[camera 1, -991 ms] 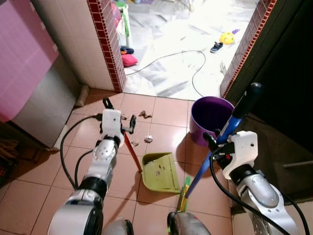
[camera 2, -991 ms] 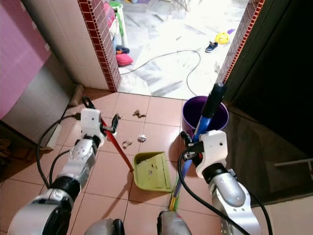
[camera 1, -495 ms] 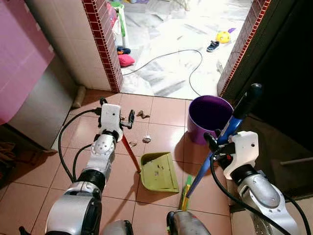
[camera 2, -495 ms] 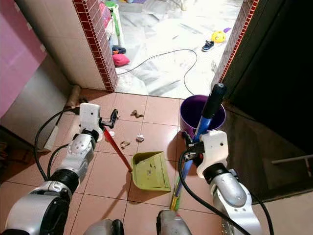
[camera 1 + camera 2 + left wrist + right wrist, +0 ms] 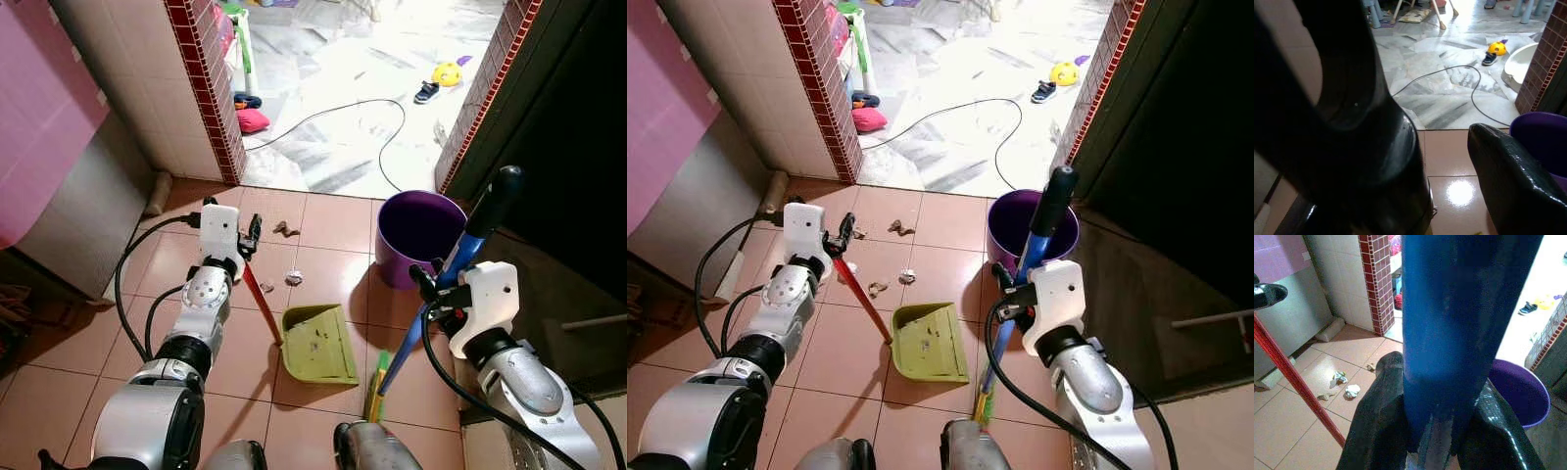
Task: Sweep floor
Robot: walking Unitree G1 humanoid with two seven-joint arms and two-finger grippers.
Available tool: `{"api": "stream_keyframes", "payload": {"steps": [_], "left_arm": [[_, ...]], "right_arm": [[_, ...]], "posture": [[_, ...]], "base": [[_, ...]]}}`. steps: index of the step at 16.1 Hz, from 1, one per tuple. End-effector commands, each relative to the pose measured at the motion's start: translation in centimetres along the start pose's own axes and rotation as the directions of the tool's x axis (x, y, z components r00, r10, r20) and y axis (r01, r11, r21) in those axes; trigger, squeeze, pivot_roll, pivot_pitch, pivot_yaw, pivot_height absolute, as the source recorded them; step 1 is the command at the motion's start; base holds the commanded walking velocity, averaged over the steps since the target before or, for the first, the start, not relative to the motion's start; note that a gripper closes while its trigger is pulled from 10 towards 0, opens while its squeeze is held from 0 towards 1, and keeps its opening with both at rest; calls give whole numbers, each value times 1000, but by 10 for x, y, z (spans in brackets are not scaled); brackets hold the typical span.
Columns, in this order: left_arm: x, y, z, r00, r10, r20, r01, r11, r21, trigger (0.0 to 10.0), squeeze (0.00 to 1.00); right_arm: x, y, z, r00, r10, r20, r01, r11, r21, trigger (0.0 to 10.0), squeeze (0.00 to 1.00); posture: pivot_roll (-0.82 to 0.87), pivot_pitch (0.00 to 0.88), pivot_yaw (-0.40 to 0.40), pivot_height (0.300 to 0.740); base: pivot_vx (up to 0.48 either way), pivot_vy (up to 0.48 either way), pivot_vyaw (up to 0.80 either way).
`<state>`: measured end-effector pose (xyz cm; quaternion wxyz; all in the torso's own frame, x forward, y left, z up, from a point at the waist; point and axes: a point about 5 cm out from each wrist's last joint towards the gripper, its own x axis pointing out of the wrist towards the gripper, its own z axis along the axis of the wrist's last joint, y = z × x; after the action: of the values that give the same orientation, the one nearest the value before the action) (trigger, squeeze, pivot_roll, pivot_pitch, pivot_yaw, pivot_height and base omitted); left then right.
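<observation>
Two jaws: left point(image 5: 247, 238) open around red dustpan handle point(image 5: 263, 305), right point(image 5: 431, 294) clamped on blue broom handle point(image 5: 456, 264).

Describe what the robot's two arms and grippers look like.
Both arms are silver metal with rounded joint segments and black bands. Each ends in a white boxy wrist housing, and looping black cables run along each arm. The left gripper and right gripper each have two long glossy black fingers.

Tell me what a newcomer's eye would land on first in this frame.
Probably the two tools: the left gripper is open around the red handle of a green dustpan resting on the tiled floor, while the right gripper grips a blue broom. Next, the purple bucket beside the broom, and paper scraps ahead of the dustpan.
</observation>
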<state>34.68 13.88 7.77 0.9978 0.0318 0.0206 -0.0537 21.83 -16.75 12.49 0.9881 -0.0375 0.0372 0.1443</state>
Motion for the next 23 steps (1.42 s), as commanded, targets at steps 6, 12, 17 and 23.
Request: {"api": "stream_keyframes", "payload": {"steps": [6, 12, 17, 23], "left_arm": [[-4, 1, -6, 1000, -11, -5, 11, 999, -40, 10000, 1000], [-6, 3, -7, 1000, -24, -4, 24, 999, -21, 10000, 0], [-10, 15, -13, 999, 28, -21, -28, 999, 16, 10000, 0], [-12, 9, -15, 1000, 6, -20, -7, 999, -31, 10000, 0]], "right_arm": [[1, 1, 8, 999, 26, 32, -25, 999, -30, 10000, 0], [1, 1, 8, 999, 31, 31, -30, 999, -39, 10000, 0], [1, 1, 6, 999, 34, 26, -33, 999, -37, 10000, 0], [4, 1, 6, 999, 36, 31, -35, 999, -36, 10000, 0]], "posture": [[-335, 127, 28, 740], [-336, 125, 26, 740], [-326, 126, 31, 740], [-327, 121, 32, 740]], "base": [[0, 0, 0], [0, 0, 0], [0, 0, 0], [0, 0, 0]]}}
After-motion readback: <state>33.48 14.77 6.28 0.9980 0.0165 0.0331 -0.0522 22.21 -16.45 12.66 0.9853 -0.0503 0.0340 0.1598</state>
